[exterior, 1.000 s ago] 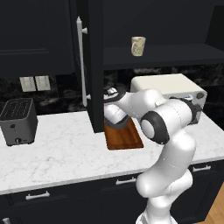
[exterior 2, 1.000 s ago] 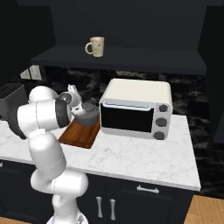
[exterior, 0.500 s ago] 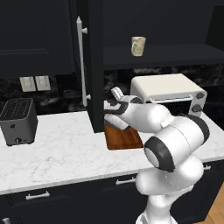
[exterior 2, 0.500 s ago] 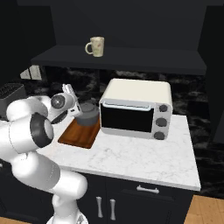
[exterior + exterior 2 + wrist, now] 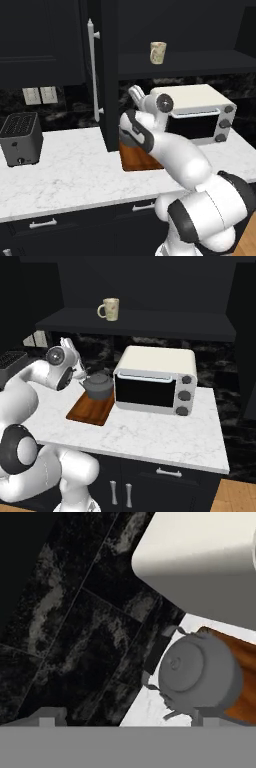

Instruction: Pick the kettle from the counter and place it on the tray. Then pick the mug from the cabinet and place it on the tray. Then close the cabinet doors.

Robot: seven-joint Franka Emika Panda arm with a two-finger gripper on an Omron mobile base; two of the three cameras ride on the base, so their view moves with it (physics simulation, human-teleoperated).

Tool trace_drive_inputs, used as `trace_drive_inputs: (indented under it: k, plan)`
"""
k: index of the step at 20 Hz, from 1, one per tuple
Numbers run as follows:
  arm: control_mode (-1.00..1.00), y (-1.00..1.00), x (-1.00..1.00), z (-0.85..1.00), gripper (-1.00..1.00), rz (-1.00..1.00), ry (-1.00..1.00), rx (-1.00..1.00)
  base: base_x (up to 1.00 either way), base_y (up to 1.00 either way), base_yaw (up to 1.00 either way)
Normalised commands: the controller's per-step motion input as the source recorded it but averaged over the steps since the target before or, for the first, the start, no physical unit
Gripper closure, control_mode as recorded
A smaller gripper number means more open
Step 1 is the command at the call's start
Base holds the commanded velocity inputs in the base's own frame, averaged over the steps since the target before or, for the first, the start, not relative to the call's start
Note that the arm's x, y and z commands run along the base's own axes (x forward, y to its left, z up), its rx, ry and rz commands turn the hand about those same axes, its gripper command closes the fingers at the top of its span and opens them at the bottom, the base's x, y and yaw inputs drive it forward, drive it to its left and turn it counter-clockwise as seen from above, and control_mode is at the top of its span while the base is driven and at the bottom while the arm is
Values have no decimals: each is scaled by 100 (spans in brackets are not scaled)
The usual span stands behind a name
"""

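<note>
Kettle (image 5: 98, 385) sits on tray (image 5: 90, 410), left-centre of right base view, beside toaster oven (image 5: 155, 379). Mug (image 5: 110, 309) on cabinet shelf, upper frame. Jaws open, empty.

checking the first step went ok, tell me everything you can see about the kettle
The kettle is squat, round and dark grey with a matte metal look, a domed lid with a small knob, a short spout and a thin arched handle. It stands upright on the far end of the reddish-brown wooden tray, close beside the toaster oven. The gripper hovers apart from it, not gripping it.
</note>
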Motion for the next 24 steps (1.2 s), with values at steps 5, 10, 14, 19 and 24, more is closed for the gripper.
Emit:
trace_drive_inputs:
  k: [5, 10, 14, 19, 24]
  plan:
    - [-100, -25, -65, 49, -100, 11, 3, -8, 0, 0, 0]
    - [-100, -27, -68, 39, -100, 4, 0, -14, 0, 0, 0]
    - [-100, -28, -34, 42, -100, 0, 0, -23, 0, 0, 0]
    - [-100, -24, 1, 52, -100, 0, 0, -14, 0, 0, 0]
    - [-100, -9, 4, 46, -100, 2, 3, -3, 0, 0, 0]
